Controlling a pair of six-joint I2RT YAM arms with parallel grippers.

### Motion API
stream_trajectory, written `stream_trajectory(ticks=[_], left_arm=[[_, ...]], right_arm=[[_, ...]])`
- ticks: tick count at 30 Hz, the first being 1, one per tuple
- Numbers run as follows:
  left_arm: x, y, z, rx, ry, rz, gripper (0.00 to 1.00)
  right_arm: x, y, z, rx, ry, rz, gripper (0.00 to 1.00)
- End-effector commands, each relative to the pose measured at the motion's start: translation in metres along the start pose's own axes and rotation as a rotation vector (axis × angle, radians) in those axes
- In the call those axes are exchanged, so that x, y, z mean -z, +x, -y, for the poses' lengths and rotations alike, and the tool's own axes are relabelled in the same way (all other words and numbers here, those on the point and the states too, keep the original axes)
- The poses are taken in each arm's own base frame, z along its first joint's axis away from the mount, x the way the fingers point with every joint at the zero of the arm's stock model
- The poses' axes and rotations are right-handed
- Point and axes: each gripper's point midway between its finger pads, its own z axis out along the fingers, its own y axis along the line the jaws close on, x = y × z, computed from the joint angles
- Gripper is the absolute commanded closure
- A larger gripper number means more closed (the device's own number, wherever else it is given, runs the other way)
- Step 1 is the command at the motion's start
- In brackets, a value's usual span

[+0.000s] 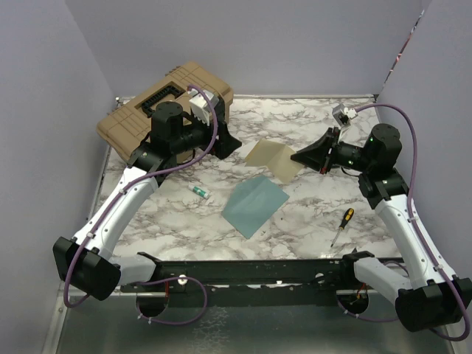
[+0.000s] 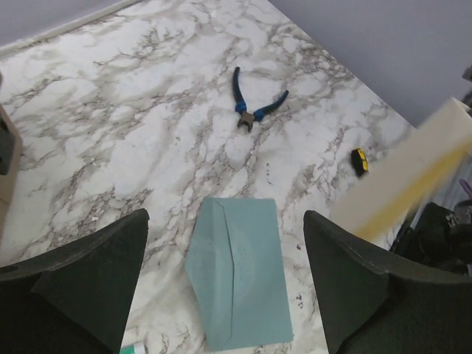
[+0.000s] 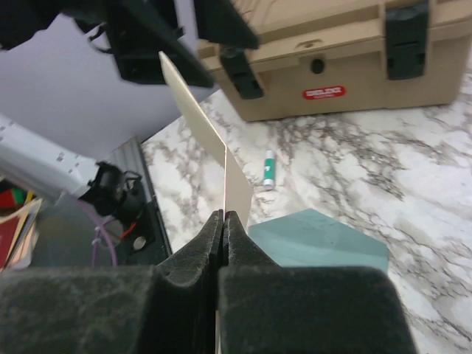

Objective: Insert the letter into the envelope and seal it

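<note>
Cream letter (image 1: pixel 274 160), pinched by one edge in the right tool (image 1: pixel 296 157) just beyond the envelope (image 1: pixel 255 204), may flop and miss its mouth, while the left tool (image 2: pixel 225 215) gapes wide.

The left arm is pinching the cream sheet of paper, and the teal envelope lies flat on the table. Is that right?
Not quite. It is the right gripper that pinches the letter, as the right wrist view shows; the left gripper is open and holds nothing. The envelope does lie flat on the table.
</note>
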Motion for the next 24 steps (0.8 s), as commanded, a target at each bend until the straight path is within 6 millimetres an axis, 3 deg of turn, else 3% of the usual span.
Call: stream_trajectory(ticks=[1,3,8,13,21,24], left_arm=[[0.013,-0.055,-0.018,0.03,-0.177,0.187,0.13],[0.008,-0.056,-0.018,0.055,-0.165,0.184,0.13],[-0.007,-0.006,0.071,0.077,0.429,-0.036,0.18],[-0.014,0.024,0.128,-0.008,0.571,-0.091,0.15],[-0.005,0.02,0.135,-0.031,0.59,-0.065,0.13],[-0.012,0.02,0.133,0.005,0.583,-0.059,0.1]], right_arm=[[0.009,-0.005,-0.049,0.164,-0.27,-0.021,0.99],[0.014,-0.004,-0.062,0.19,-0.325,-0.027,0.99],[0.009,-0.009,-0.052,0.152,-0.272,-0.007,0.99],[-0.003,-0.012,-0.037,0.089,-0.257,-0.009,0.99],[-0.009,-0.02,-0.031,0.076,-0.25,-0.003,0.99],[-0.009,-0.021,-0.035,0.068,-0.274,0.001,0.99]])
